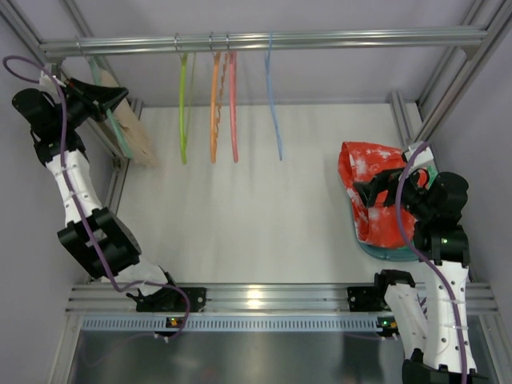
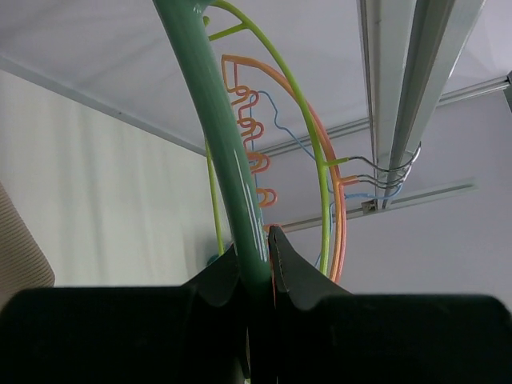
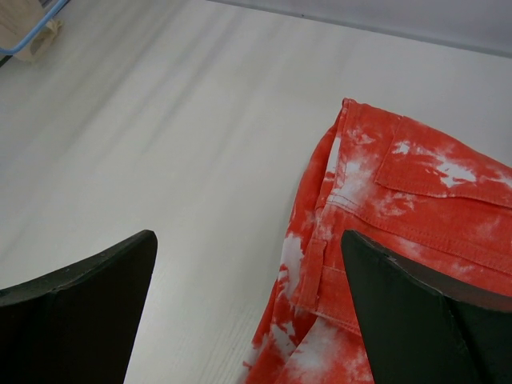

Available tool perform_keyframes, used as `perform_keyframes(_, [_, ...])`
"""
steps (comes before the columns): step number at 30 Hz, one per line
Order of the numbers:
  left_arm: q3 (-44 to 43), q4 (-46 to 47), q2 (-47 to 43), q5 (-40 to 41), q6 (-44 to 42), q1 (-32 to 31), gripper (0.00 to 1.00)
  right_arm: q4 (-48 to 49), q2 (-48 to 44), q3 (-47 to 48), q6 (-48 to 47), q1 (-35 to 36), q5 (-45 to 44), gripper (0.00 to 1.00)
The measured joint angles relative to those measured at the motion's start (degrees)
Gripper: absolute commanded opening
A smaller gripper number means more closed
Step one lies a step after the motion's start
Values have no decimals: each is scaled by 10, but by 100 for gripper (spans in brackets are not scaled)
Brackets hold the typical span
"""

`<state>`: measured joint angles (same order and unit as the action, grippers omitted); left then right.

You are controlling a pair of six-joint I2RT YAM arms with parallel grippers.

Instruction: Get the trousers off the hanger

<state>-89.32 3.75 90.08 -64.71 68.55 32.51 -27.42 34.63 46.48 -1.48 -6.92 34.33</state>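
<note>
My left gripper [image 1: 112,98] is at the far left, up near the rail, shut on the teal hanger [image 1: 120,132]. In the left wrist view the hanger's teal bar [image 2: 220,136] runs up from between my closed fingers [image 2: 292,276]. The beige trousers [image 1: 138,138] hang on that hanger below the gripper; a strip of them shows at the left edge of the wrist view [image 2: 20,248]. My right gripper [image 1: 366,190] is open and empty at the right, above the edge of the red cloth with white blotches [image 1: 370,188], which also shows in the right wrist view [image 3: 400,240].
Lime-green [image 1: 184,112], orange [image 1: 214,108], pink [image 1: 234,108] and blue [image 1: 274,108] hangers hang empty from the metal rail [image 1: 264,40] across the back. The red cloth lies on a teal thing [image 1: 392,252] at the right. Metal frame posts stand at both sides.
</note>
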Motion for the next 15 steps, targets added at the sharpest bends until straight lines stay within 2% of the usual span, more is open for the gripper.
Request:
perform_keyframes(9, [85, 210, -46, 30, 42, -10, 0, 0, -1, -4, 0, 0, 0, 99])
perform_keyframes(15, [99, 258, -43, 38, 51, -23, 0, -1, -1, -8, 0, 0, 0, 99])
